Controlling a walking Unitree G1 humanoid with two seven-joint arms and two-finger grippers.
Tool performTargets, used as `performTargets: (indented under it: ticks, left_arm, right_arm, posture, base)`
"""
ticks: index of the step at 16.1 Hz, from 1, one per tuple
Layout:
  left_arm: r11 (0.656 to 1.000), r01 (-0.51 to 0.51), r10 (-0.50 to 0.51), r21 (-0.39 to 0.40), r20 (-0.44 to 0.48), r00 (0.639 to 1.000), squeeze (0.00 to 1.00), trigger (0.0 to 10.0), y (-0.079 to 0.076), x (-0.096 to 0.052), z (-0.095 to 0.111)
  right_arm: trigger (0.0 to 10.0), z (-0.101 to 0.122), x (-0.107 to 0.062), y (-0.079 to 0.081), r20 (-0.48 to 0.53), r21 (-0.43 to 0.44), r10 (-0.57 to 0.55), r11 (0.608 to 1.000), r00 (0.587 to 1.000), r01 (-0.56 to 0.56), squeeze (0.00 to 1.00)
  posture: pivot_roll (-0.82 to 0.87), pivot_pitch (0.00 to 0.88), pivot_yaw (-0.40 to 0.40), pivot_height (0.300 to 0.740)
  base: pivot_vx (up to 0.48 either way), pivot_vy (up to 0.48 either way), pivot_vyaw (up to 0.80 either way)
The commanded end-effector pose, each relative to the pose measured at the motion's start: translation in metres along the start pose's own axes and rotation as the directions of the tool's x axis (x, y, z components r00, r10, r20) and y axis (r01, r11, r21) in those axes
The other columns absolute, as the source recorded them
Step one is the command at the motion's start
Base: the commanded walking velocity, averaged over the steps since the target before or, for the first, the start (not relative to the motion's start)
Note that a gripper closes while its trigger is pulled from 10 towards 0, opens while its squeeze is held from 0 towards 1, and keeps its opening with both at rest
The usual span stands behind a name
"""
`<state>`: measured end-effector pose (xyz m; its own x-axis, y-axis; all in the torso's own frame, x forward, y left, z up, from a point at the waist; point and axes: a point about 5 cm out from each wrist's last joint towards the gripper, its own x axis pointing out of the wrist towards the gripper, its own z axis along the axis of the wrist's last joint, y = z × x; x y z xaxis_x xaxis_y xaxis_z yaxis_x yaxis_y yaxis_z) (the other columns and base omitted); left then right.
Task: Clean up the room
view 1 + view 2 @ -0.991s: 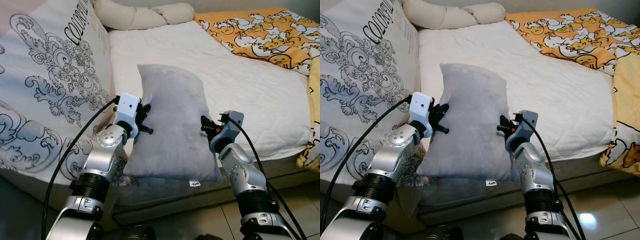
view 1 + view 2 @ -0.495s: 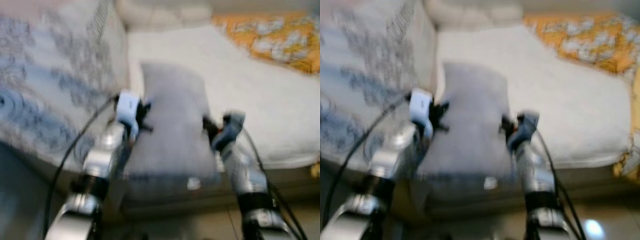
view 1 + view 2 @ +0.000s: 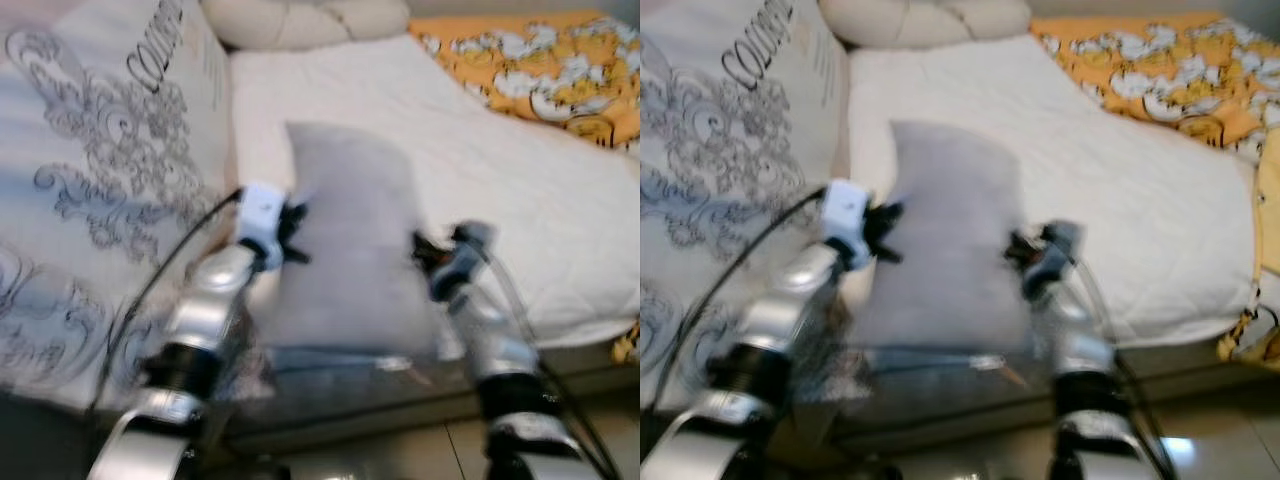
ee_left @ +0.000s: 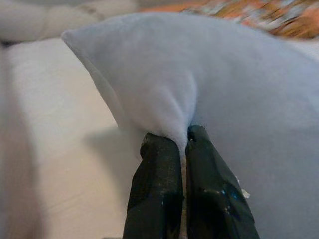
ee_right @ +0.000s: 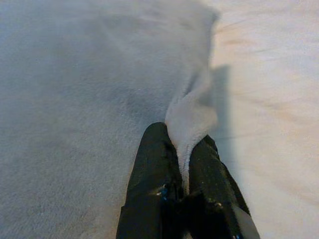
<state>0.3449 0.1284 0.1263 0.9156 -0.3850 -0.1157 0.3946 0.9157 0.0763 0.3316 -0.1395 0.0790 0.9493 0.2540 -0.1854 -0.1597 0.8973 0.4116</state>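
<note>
The pillow (image 3: 345,240) is pinched over the bed (image 3: 500,190) by left gripper (image 4: 182,142) and right gripper (image 5: 184,149), jaws clamped on thin folds; slippage is risked.

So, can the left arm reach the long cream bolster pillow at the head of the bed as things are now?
Probably not. The left gripper is shut on the grey pillow, as is the right gripper, and the bolster lies far back across the white mattress. It would need to let go first.

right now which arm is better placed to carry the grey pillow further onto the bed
Neither alone. The left gripper pinches the grey pillow on its left edge, the right gripper on its right edge, so both should probably move it together.
</note>
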Motion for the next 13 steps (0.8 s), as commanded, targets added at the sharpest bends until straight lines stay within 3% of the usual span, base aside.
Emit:
performTargets:
  ticks: [1, 4, 11, 12, 13]
  left_arm:
    - [1.000, -0.014, 0.013, 0.004, 0.048, 0.999, 0.00, 10.0, 0.002, 0.002, 0.012]
    - [1.000, -0.019, 0.019, 0.006, 0.050, 0.999, 0.00, 10.0, 0.004, 0.003, 0.014]
    - [0.999, -0.016, 0.014, 0.041, 0.051, 0.999, 0.00, 10.0, 0.007, 0.006, 0.018]
    - [0.998, -0.019, 0.016, 0.060, 0.053, 0.998, 0.00, 10.0, 0.009, 0.007, 0.021]
    - [0.996, -0.024, 0.019, 0.086, 0.060, 0.998, 0.00, 10.0, 0.011, 0.010, 0.023]
  right_arm:
    - [10.0, 0.010, 0.000, -0.007, 0.021, -0.027, -0.004, 1.000, 1.000, 0.005, 0.00]
    - [10.0, 0.011, 0.002, -0.005, 0.024, -0.031, 0.001, 1.000, 1.000, 0.000, 0.00]
    - [10.0, -0.002, -0.002, -0.014, -0.017, 0.012, -0.015, 1.000, 1.000, 0.015, 0.00]
    - [10.0, -0.003, -0.003, -0.018, -0.011, -0.001, -0.050, 0.999, 0.999, 0.050, 0.75]
    - [10.0, -0.004, -0.005, -0.026, 0.005, -0.024, -0.124, 0.992, 0.992, 0.124, 1.00]
  posture:
    - [0.01, 0.000, 0.040, 0.740]
    - [0.01, 0.000, 0.040, 0.740]
    - [0.02, 0.000, 0.045, 0.740]
    - [0.01, 0.000, 0.049, 0.740]
    - [0.01, 0.000, 0.053, 0.740]
  base:
    - [0.352, 0.000, 0.80]
    - [0.355, 0.000, 0.78]
    - [0.286, 0.000, 0.00]
    - [0.000, 0.000, 0.00]
    - [0.000, 0.000, 0.00]
